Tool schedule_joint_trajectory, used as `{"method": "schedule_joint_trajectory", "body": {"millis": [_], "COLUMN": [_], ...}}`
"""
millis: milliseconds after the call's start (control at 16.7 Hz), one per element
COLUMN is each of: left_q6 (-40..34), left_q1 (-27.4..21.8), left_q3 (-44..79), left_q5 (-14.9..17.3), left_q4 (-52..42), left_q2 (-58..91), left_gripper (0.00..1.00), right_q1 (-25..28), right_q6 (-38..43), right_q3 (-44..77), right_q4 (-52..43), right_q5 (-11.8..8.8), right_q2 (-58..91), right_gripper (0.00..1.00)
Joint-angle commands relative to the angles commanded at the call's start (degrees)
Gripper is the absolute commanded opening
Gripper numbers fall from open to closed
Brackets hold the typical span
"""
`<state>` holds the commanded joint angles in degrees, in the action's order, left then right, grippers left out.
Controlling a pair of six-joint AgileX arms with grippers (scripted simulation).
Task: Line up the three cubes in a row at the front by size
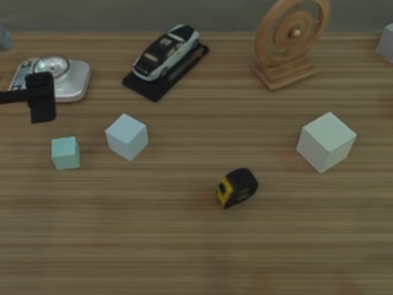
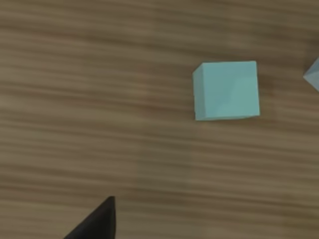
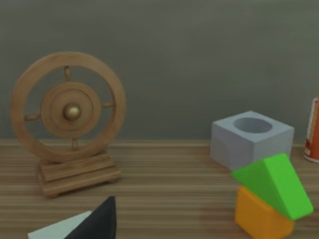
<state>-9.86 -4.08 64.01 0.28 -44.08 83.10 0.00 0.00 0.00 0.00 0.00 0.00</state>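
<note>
Overhead, the left hand (image 1: 40, 98) hangs at the bench's (image 1: 184, 246) left side, just behind the small mint cube (image 1: 65, 152), which lies a little toward the front and slightly right of it; the pale blue cube (image 1: 126, 136) sits just right of the mint one, and the large off-white cube (image 1: 326, 142) is well apart on the right, with a tape measure (image 1: 237, 187) between them nearer the front. By this view the left arm is clearly the nearer one for the mint cube, while the right arm does not appear. None of the cubes looks lined up at the front yet. From the left wrist, the mint cube (image 2: 227, 90) lies square-on ahead of one dark fingertip (image 2: 97, 224), untouched; whether that hand is wide or narrow I cannot tell. From the right wrist, only a dark fingertip (image 3: 97, 224) shows, with the wooden wheel and some blocks farther off, the right hand's opening unreadable.
</note>
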Motion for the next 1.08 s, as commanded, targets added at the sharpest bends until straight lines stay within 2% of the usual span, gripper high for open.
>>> {"method": "schedule_joint_trajectory", "body": {"millis": [240, 480, 660, 1080], "left_q6": [-2.4, -4.1, -4.7, -4.6], "left_q1": [-1.0, -1.6, -1.8, -1.6], "left_q3": [16.7, 28.9, 33.4, 32.9], "left_q5": [0.0, 0.0, -0.1, -0.1], "left_q4": [-10.7, -17.0, -18.9, -18.0], "left_q2": [21.7, 36.3, 41.1, 41.9], "left_gripper": [1.00, 1.00, 1.00, 1.00], "right_q1": [0.0, 0.0, 0.0, 0.0], "right_q6": [0.0, 0.0, 0.0, 0.0], "right_q3": [0.0, 0.0, 0.0, 0.0], "right_q4": [0.0, 0.0, 0.0, 0.0], "right_q5": [0.0, 0.0, 0.0, 0.0], "right_q2": [0.0, 0.0, 0.0, 0.0], "right_gripper": [1.00, 1.00, 1.00, 1.00]}}
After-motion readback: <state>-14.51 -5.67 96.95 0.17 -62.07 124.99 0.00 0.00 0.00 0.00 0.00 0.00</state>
